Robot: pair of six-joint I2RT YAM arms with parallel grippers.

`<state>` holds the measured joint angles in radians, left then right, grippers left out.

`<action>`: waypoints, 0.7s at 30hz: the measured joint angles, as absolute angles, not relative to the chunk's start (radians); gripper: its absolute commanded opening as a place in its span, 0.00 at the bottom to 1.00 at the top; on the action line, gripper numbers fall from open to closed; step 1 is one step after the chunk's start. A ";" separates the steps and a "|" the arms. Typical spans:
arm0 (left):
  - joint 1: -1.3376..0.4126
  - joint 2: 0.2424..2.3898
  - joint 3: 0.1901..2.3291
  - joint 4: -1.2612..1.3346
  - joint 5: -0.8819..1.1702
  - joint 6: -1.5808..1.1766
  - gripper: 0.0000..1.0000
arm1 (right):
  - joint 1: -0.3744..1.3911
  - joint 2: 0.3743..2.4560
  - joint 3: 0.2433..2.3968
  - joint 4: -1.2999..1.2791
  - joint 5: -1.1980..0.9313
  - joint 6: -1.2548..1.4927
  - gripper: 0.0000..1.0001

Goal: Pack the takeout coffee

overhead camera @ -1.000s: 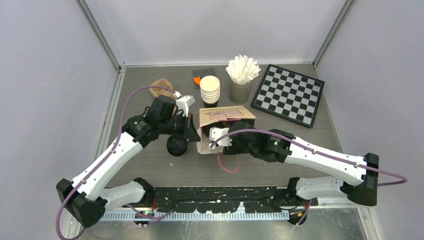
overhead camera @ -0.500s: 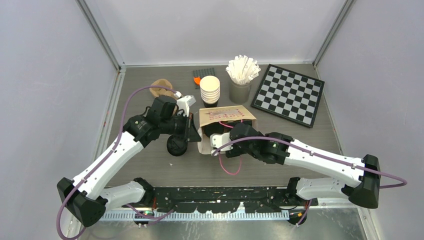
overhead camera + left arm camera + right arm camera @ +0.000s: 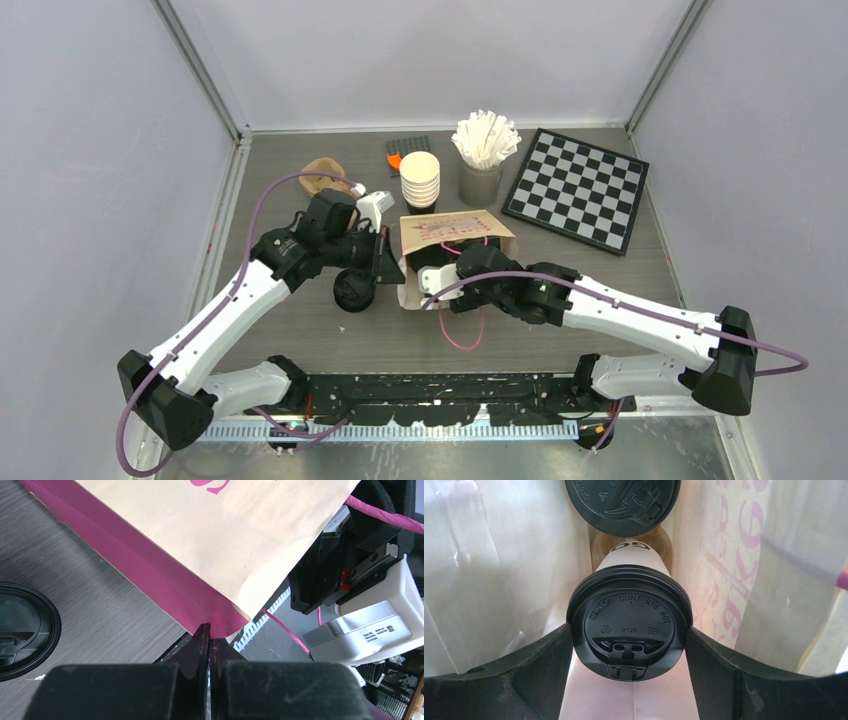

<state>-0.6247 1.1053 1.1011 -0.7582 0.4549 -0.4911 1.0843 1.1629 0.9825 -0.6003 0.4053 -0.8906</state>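
Note:
A brown paper bag (image 3: 452, 232) with pink print lies open in the middle of the table. My left gripper (image 3: 388, 262) is shut on the bag's pink-lined edge (image 3: 212, 622) and holds the mouth open. My right gripper (image 3: 433, 276) is inside the bag mouth, shut on a takeout coffee cup (image 3: 629, 625) by the sides of its black lid. A second black-lidded cup (image 3: 621, 502) sits deeper in the bag. A loose black lid lies on the table left of the bag and shows in the left wrist view (image 3: 20, 630).
A stack of lidless cream cups (image 3: 420, 180) stands behind the bag. A grey holder of white stirrers (image 3: 485, 150) and a chessboard (image 3: 575, 188) are at the back right. A brown object (image 3: 322, 175) and a dark mat (image 3: 408, 148) are at the back left.
My right gripper has barely moved and is still in the bag mouth with the cup. The left gripper has kept its hold on the bag edge.

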 measured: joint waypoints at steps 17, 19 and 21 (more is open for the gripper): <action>-0.625 1.109 1.101 -0.730 0.475 -0.545 0.00 | 1.063 1.168 0.935 -0.551 0.410 -0.907 0.66; -0.625 1.109 1.101 -0.729 0.477 -0.548 0.00 | 1.063 1.168 0.932 -0.544 0.410 -0.907 0.66; -0.625 1.109 1.101 -0.728 0.480 -0.551 0.00 | 1.058 1.168 0.926 -0.535 0.409 -0.907 0.66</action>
<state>-0.6247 1.1088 1.1011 -0.7277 0.4797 -0.5510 1.0580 1.1683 0.9257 -0.5350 0.4091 -0.9066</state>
